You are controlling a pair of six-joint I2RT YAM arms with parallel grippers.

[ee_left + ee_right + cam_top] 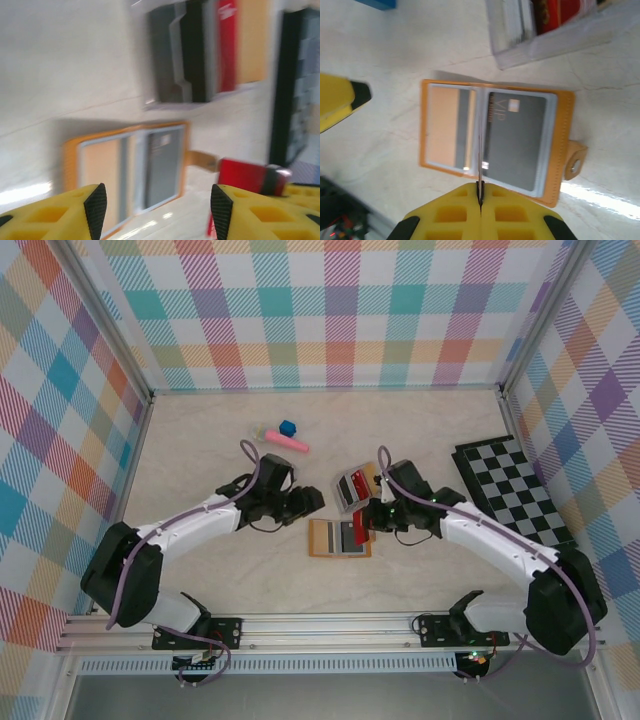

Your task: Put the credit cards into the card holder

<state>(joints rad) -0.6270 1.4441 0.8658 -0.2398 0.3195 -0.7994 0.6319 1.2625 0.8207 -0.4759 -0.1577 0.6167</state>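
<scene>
One card holder [340, 538] lies open with two cards in it: one grey card [515, 137] and one tan card [442, 125]. One red card [245, 176] is outside it. One clear tray [520, 55] carries about four stacked cards [197, 50], too blurred for an exact count. There is one blue cube [288, 428], one pink stick [286, 441] and one chequered board [515, 490]. There are two end effectors: the left end effector [157, 212] and the right end effector [480, 192].

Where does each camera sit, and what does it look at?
Top camera: above, behind the arms, looking down on the beige table; both white arms show.
Left wrist: faces the open orange leather card holder between open yellow left fingers.
Right wrist: looks down on it past the right fingers, shut on a thin red card.
Shared: the holder.
</scene>
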